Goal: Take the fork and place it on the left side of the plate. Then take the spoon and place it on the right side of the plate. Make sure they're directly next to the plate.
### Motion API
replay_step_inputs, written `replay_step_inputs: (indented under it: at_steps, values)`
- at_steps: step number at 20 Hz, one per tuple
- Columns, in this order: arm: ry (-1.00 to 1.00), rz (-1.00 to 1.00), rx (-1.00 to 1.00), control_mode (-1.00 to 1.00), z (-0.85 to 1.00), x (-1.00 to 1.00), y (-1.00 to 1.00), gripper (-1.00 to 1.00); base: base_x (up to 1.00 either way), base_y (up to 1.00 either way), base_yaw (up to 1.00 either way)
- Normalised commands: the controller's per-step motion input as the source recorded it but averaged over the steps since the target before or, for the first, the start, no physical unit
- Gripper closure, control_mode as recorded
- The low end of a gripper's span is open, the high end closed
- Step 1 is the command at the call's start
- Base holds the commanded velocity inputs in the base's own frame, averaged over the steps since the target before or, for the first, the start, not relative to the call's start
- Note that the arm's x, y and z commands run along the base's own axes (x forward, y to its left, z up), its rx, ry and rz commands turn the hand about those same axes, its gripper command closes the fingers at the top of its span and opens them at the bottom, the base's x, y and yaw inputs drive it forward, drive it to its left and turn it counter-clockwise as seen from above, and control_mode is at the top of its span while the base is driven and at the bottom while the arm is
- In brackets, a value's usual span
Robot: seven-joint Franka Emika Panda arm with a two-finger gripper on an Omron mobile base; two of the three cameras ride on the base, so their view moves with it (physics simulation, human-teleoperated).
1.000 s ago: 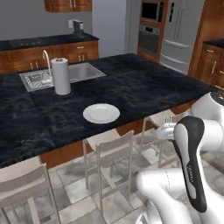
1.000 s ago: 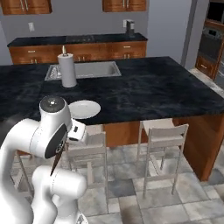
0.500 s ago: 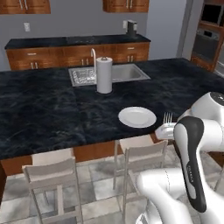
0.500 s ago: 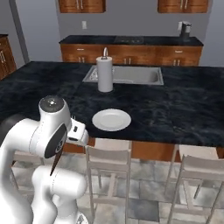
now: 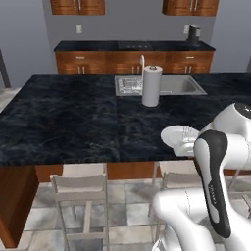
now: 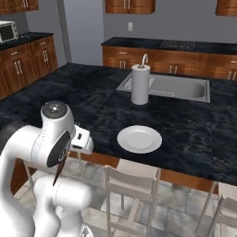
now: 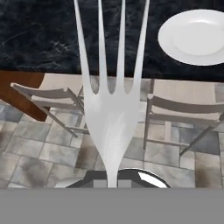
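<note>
dark marble island counter spans the kitchen, with pale chairs tucked under its near edge. left to right on it: a paper towel roll standing upright, a sink behind it (a metal rack visible inside), and the white plate, bare. the fork is clamped in the shut gripper, held off the counter over the chairs, its long axis running from the fingers toward the counter, tines leading, left of the plate in the hand view.
</note>
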Motion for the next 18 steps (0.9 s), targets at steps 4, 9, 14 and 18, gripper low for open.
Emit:
replay_step_inputs:
  at_steps: [4,9,14,18]
  values:
    - [0.00,0.00,0.00,1.00,0.00,0.00,0.00,1.00,0.33,-0.21,0.32]
    - [0.03,0.21,0.00,-1.00,-0.19,0.48,-0.11,1.00,0.09,-0.03,0.06]
    - [0.07,0.18,0.00,-1.00,-0.23,0.76,-0.26,1.00,0.00,0.00,0.00]
    - [0.11,0.08,0.00,-1.00,-0.14,0.83,-0.22,1.00,0.00,0.00,0.00]
